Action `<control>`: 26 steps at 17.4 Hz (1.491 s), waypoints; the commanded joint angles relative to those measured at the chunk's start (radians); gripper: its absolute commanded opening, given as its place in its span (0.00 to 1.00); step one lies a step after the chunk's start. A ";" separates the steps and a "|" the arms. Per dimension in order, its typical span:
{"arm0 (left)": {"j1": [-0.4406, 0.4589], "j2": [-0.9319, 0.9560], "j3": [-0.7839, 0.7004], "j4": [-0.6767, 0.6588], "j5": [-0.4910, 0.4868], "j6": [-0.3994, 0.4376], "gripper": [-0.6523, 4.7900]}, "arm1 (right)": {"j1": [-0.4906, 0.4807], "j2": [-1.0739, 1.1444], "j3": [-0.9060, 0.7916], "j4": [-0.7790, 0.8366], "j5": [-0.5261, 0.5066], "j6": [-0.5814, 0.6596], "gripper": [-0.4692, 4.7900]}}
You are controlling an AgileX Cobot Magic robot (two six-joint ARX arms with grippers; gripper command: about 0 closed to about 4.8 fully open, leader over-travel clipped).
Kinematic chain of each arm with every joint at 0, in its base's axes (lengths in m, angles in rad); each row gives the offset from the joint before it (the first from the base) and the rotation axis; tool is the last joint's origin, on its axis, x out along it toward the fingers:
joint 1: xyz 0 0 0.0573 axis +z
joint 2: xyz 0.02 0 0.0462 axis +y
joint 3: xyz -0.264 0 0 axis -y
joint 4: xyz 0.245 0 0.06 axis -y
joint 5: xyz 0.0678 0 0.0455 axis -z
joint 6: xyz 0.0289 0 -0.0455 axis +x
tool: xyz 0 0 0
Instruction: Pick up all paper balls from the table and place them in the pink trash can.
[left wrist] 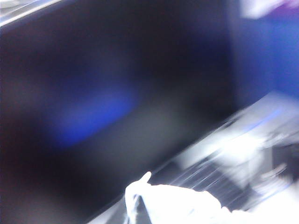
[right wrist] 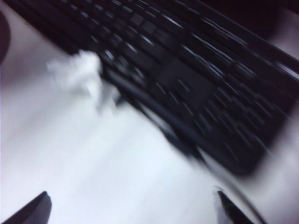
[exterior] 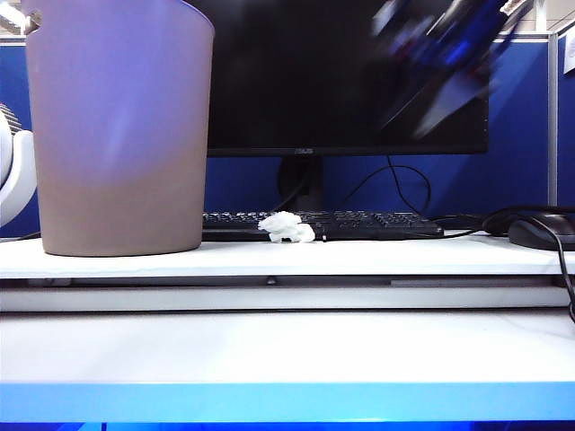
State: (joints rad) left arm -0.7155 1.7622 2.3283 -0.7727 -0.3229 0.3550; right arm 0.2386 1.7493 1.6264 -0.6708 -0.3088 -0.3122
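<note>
One white paper ball (exterior: 287, 227) lies on the table (exterior: 359, 256), touching the front edge of the black keyboard (exterior: 377, 223) and just to the right of the pink trash can (exterior: 119, 126), which stands upright at the left. The tan ball named in the task is nowhere in these views. The right gripper (right wrist: 133, 205) shows in its own wrist view with both fingertips spread wide apart and nothing between them, looking down on the ball and the keyboard; in the exterior view it is the blurred arm high at the upper right, in front of the monitor (exterior: 350, 72). The left gripper is clenched shut; its blurred wrist view shows something white low in the frame that may be paper, but I cannot tell whether it is held. The step in hand looks like the right arm's approach to the white ball. Next it must descend, straddle the ball clear of the keyboard, and close.
</note>
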 commanded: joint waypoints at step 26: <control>0.364 0.095 0.031 -0.455 0.016 -0.128 0.41 | 0.236 0.441 0.174 0.396 -0.024 0.027 0.09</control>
State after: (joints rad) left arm -0.3500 1.8744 2.3459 -1.2346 -0.3210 0.2329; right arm 0.4744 2.2005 1.7786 -0.2607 -0.3359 -0.2855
